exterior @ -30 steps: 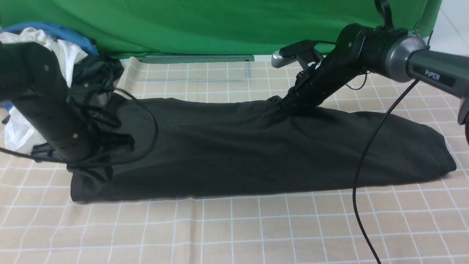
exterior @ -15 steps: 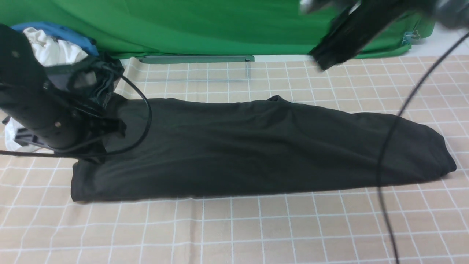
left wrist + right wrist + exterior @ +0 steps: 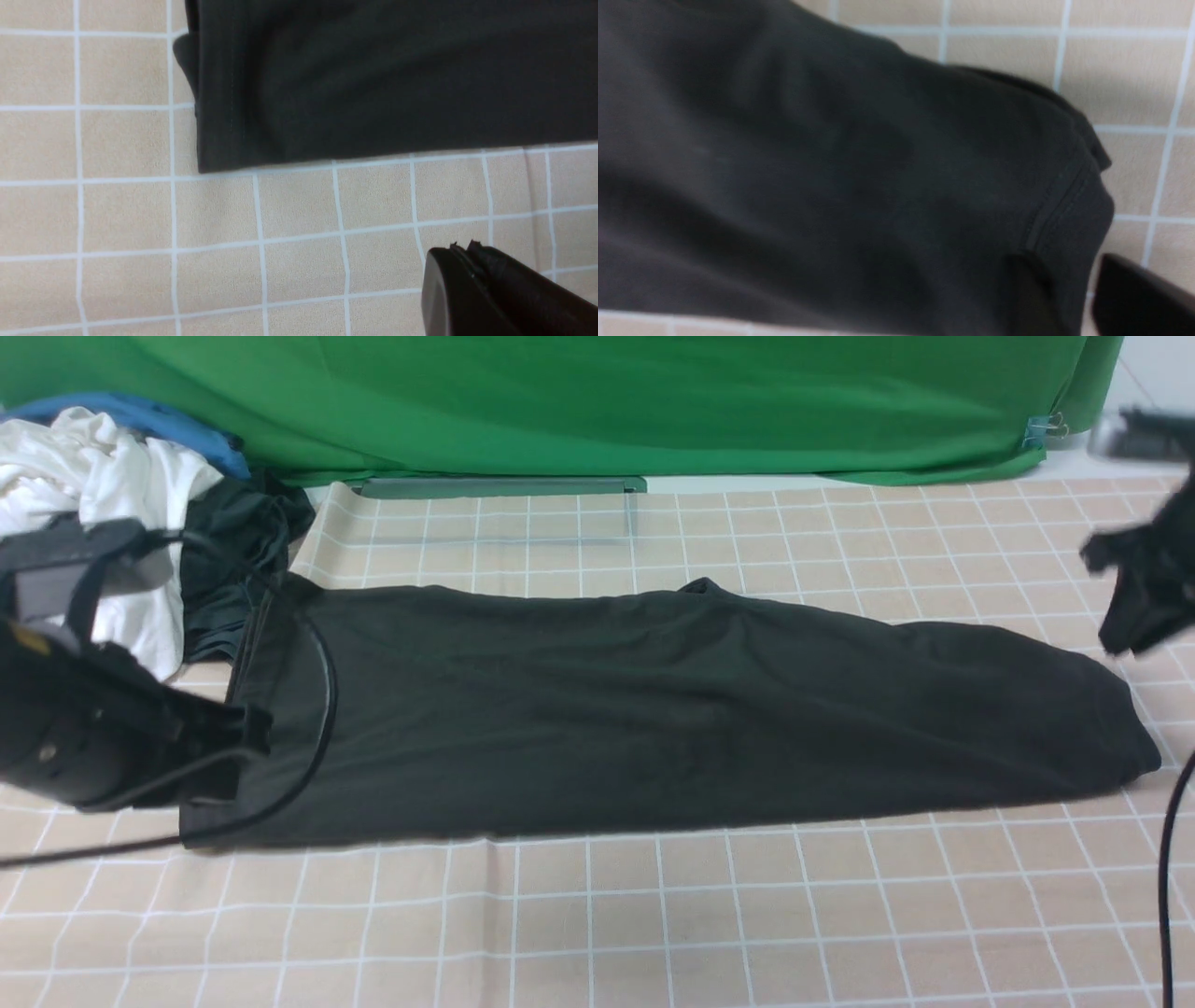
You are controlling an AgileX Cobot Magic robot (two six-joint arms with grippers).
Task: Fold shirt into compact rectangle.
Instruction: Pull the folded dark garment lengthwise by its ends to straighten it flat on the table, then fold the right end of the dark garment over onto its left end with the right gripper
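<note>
Shirt [image 3: 653,709] lies as a long folded band across mid-frame. Your left gripper [image 3: 462,247] is closed and empty, clear of the lower-left hem corner. Your right gripper [image 3: 1066,270] stands parted over the right end, gripping nothing. Pinch all layers squarely before folding across.

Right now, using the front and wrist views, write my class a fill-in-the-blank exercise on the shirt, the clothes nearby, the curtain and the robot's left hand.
1. The curtain hanging behind the table is ____.
2. The black shirt lies in one long strip, and the heap of white and blue clothes sits beyond its ____ end.
3. The left hand holds nothing; it hovers over bare tablecloth with its jaws ____.

Missing words: green; left; shut.
</note>
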